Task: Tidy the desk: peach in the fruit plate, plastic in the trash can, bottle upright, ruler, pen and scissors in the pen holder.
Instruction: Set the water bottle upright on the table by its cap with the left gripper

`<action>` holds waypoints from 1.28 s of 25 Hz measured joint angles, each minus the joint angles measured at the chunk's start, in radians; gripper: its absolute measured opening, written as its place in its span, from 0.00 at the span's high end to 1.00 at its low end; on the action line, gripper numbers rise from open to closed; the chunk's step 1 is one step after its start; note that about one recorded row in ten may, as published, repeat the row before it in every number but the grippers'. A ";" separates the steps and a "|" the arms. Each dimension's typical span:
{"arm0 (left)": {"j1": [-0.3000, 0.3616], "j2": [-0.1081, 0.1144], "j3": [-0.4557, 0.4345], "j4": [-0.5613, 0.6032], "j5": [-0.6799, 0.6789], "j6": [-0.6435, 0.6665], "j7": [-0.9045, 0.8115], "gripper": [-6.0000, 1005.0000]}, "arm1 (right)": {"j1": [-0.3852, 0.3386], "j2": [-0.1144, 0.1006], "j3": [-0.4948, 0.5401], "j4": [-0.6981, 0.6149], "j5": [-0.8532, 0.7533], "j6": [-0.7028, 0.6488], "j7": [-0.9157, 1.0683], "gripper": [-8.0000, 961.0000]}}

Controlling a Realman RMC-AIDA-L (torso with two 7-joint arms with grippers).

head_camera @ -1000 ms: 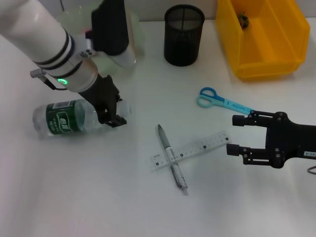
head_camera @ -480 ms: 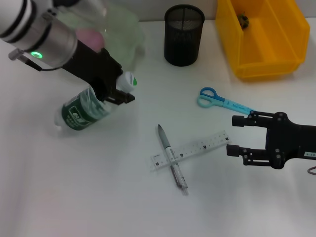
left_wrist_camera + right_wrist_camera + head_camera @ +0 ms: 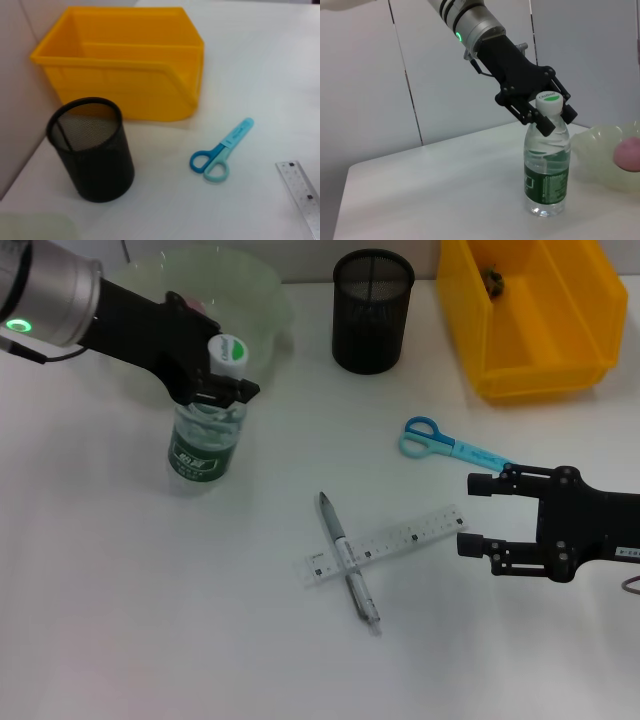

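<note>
Water bottle (image 3: 207, 435) stands upright at ten o'clock on your desk, just in front of the fruit plate (image 3: 262, 292); your left gripper (image 3: 222, 390) clamps its neck below the white cap. At four o'clock your right gripper (image 3: 478, 513) hangs spread wide, grasping nothing, near the scissors (image 3: 448, 444).

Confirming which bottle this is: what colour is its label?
Green with white print, on the water bottle held by the left claw; clearest in the right wrist view.
</note>
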 joint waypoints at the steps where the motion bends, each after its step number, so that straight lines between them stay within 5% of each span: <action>1: 0.001 0.000 -0.005 0.000 -0.001 0.001 0.000 0.55 | 0.001 0.000 0.000 0.000 0.000 -0.001 0.000 0.23; 17: 0.070 0.066 -0.277 -0.038 -0.077 0.002 -0.023 0.55 | 0.004 0.003 0.000 0.000 0.000 -0.003 0.000 0.23; 32: 0.184 0.061 -0.333 -0.070 -0.160 -0.172 -0.029 0.55 | 0.011 0.006 -0.006 0.000 0.000 -0.004 0.000 0.23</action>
